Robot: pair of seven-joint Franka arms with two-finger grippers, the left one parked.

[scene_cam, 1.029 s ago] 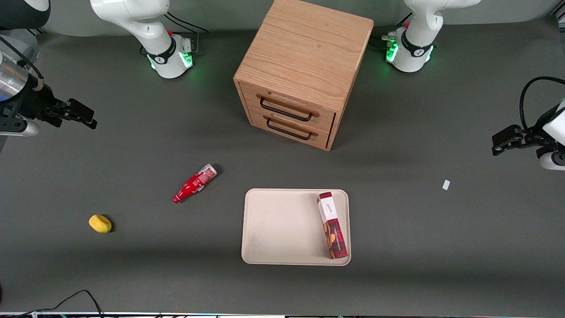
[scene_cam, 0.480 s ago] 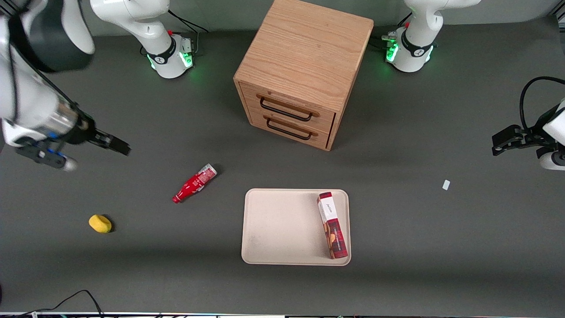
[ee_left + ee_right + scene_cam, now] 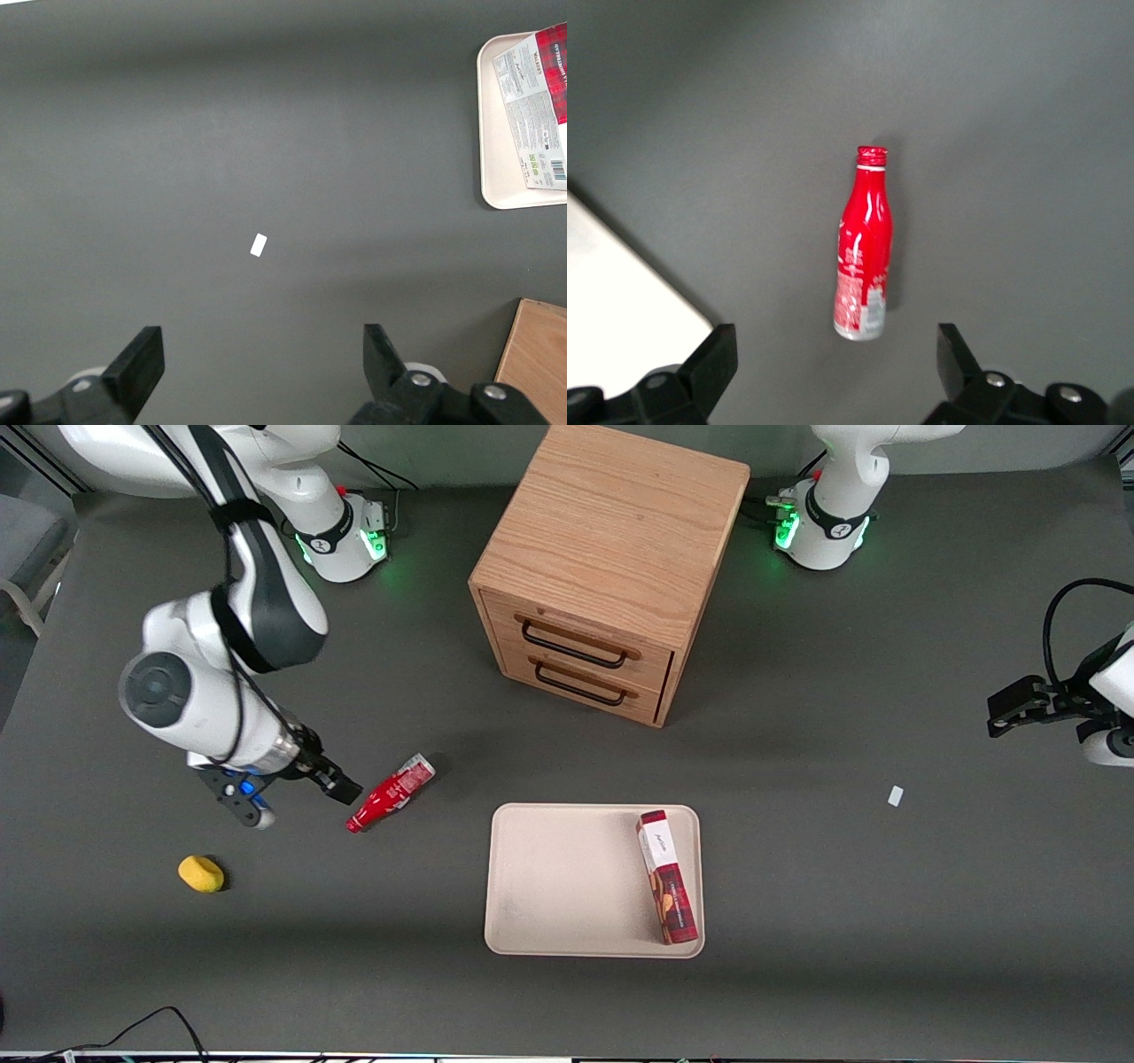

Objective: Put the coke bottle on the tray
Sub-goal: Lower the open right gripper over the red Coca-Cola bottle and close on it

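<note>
glossy red coke bottle on a matt grey tabletop, matt beige tray, grainy wood cabinet, end effector hovering above the bottle in matt black plastic

1. The coke bottle is bright red with white script and a silver base; the wrist view shows the same red body and red cap.
2. The tray is plain pale beige.
3. The box lying in the tray is red and white with a dark plaid-like pattern.
4. The cabinet is light wood with visible grain; its two drawer handles are dark.
5. The surface is uniform dark grey.
6. A small yellow object lies on the surface.
7. A tiny white scrap lies toward the parked arm's end.
8. The gripper, just beside the bottle's cap end, is black; the arm is white with black joints.
</note>
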